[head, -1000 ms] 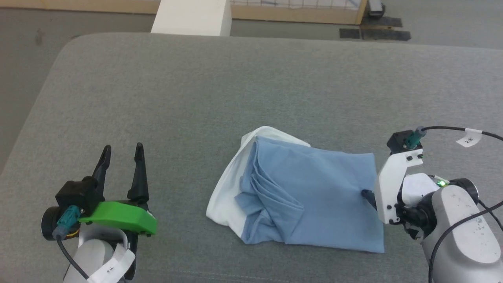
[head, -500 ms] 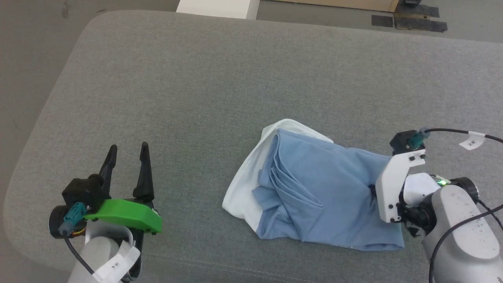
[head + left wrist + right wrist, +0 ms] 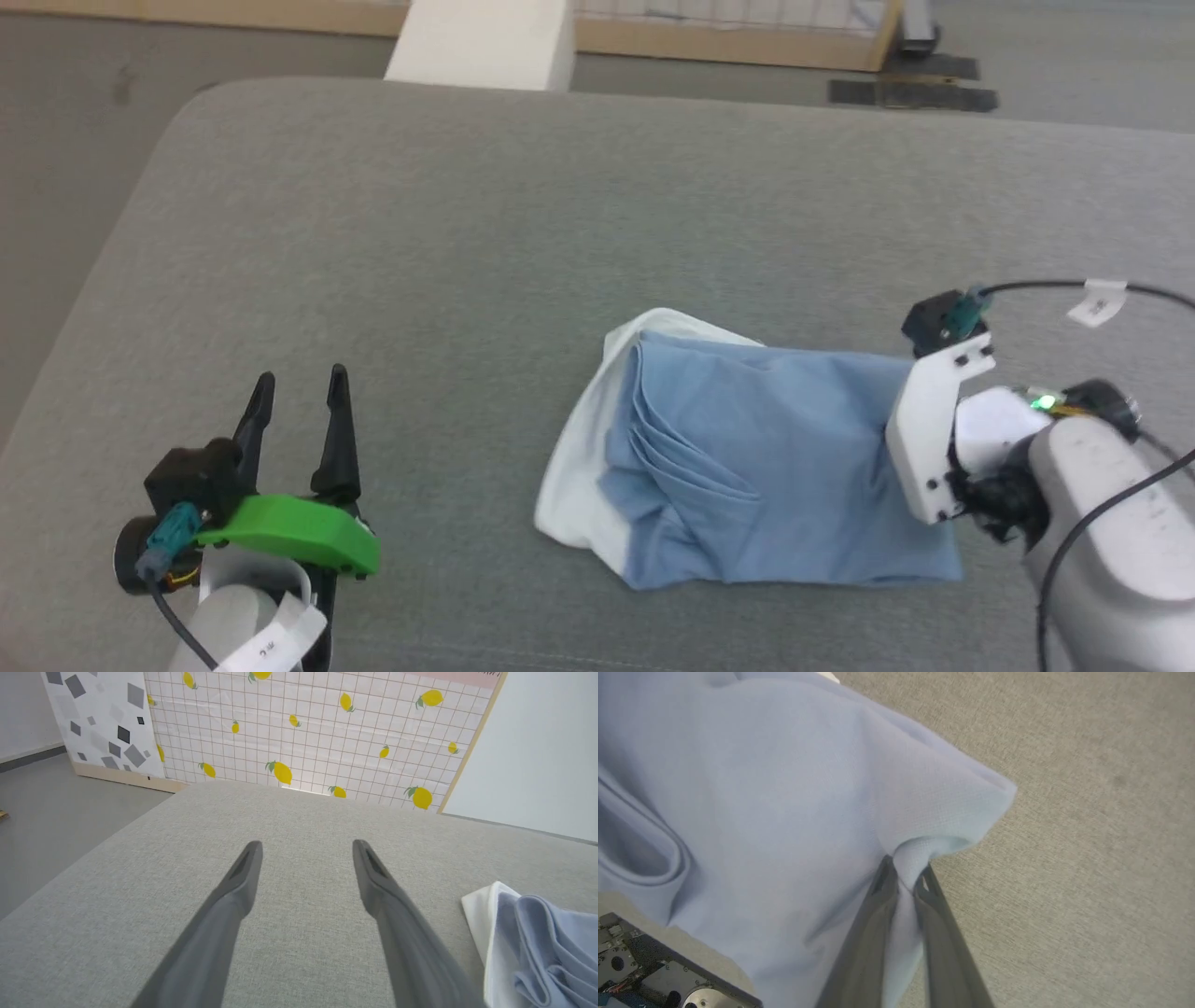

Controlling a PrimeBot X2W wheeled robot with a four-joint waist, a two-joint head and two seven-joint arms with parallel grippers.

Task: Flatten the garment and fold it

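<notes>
Light blue knit, the garment (image 3: 775, 467) lies crumpled on the grey surface (image 3: 467, 233), right of centre in the head view. Its white part is bunched along the left edge, and soft folds run down its left half. The right gripper (image 3: 906, 872) pinches a gathered bit of the garment's right edge, its fingers pressed almost together on the cloth. The left gripper (image 3: 302, 375) is at the lower left, well apart from the garment, with its fingers spread over the surface.
</notes>
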